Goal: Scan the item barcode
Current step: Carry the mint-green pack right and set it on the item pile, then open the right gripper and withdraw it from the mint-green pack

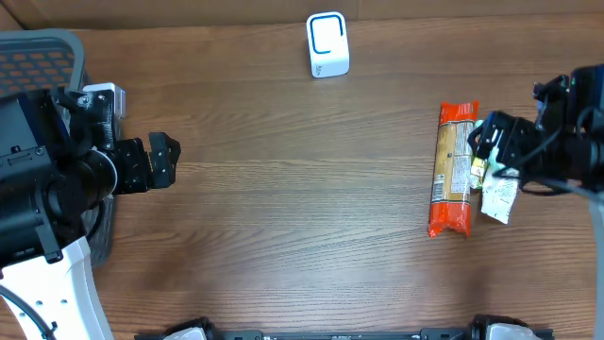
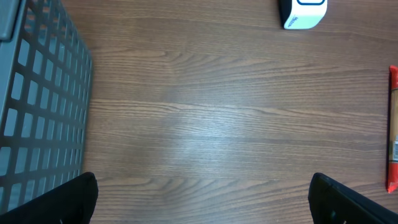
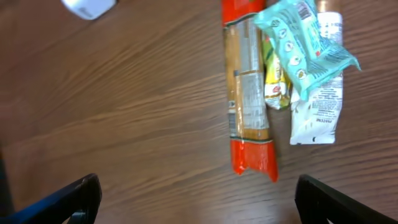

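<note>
The left arm (image 1: 42, 179) is chunky matte-black housings above a smooth white link (image 1: 71, 283). The right arm (image 1: 576, 123) is black too, trailing thin dark cables (image 1: 547, 187). Its blunt fingers (image 3: 68, 199) seem blue-edged.

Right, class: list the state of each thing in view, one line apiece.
Left gripper: open, empty.
Right gripper: open, empty.
Long orange packet: lying flat, unheld.
Small packets: heaped together, overlapping, beside it.
Scanner: standing alone, untouched.
</note>
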You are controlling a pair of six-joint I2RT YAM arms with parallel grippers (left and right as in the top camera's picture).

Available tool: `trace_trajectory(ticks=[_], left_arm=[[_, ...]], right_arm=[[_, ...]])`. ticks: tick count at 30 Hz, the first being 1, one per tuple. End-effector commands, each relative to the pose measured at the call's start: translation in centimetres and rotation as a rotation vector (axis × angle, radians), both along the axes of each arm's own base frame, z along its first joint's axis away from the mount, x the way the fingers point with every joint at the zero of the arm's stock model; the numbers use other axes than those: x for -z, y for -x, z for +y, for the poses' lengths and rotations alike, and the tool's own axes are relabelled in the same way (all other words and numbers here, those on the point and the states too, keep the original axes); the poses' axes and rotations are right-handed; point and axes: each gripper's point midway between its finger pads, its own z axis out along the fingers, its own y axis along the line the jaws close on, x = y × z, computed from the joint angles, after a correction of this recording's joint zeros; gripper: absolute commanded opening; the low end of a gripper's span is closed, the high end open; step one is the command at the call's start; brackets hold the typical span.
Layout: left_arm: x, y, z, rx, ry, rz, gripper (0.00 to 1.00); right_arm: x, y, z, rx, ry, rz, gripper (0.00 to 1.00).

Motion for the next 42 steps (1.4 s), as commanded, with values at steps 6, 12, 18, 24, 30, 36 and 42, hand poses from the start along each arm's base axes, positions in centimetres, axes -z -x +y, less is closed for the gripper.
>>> trace_trajectory(ticks=[6, 12, 18, 24, 30, 36, 42], left_arm=[[0.1, -0.1, 0.0, 0.016, -0.003, 0.0, 1.0], [0.1, -0.1, 0.0, 0.016, -0.003, 0.001, 1.0], [0.1, -0.1, 0.0, 0.016, -0.003, 0.0, 0.99], [0.1, -0.1, 0.0, 0.016, -0.003, 0.0, 1.0], [0.1, -0.1, 0.0, 0.016, -0.003, 0.001, 0.99], [0.1, -0.1, 0.0, 0.016, -0.003, 0.001, 1.0], [0.1, -0.1, 0.0, 0.016, -0.003, 0.001, 1.0]], right_arm=[[-1.3, 0.3, 0.5, -0.042, 0.008, -0.052, 1.0], [-1.2, 0.2, 0.5, -0.042, 0.007, -0.048, 1.0], [-0.9, 0.1, 0.5, -0.041, 0.009, -0.037, 1.0], [-1.7, 0.7, 0.5, -0.041, 0.013, -0.07, 1.0], [-3.2, 1.8, 0.6, -0.041, 0.02, -0.128, 1.0], [-5.0, 3.3, 0.9, -0.045, 0.029, -0.206, 1.0], [-6.8, 4.3, 0.5, -0.042, 0.119, -0.331, 1.0]])
